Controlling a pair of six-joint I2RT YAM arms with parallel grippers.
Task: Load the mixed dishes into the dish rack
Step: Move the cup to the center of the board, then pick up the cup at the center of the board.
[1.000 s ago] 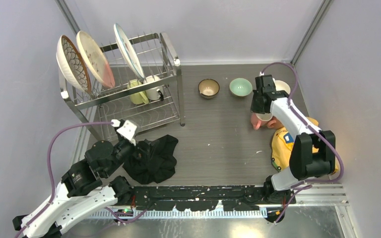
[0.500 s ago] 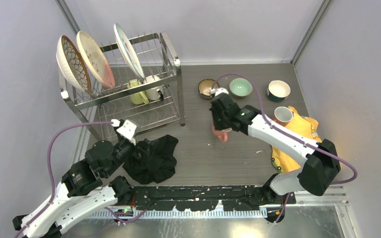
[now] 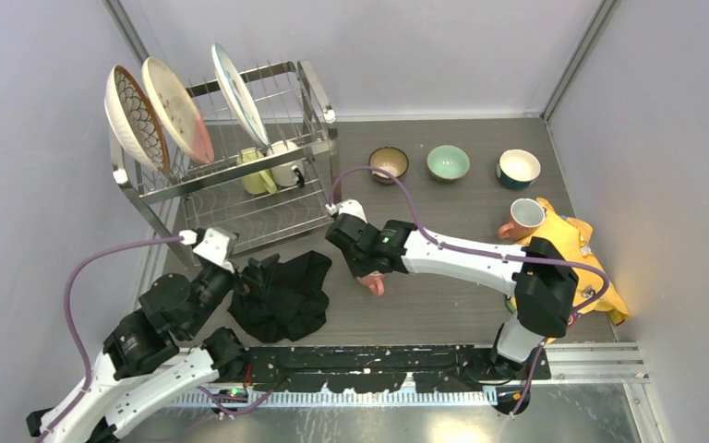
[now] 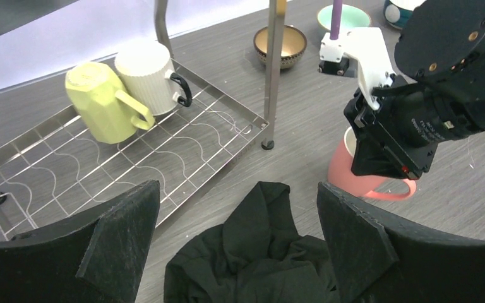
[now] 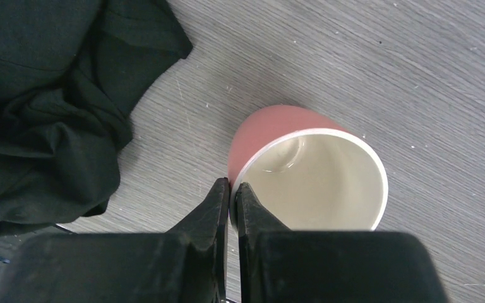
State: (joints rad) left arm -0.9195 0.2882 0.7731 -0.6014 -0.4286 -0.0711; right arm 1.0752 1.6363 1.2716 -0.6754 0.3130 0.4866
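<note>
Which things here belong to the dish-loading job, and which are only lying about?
Job: dish rack, left plate, middle plate, right plate, yellow mug, white mug, held pink mug, other pink mug, brown bowl, mint-green bowl, blue bowl.
Lying about: black cloth, yellow cloth.

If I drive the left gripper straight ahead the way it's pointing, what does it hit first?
Probably the black cloth, bunched just ahead of the open left gripper. Depth is unclear, but it looks nearer than the dish rack.
</note>
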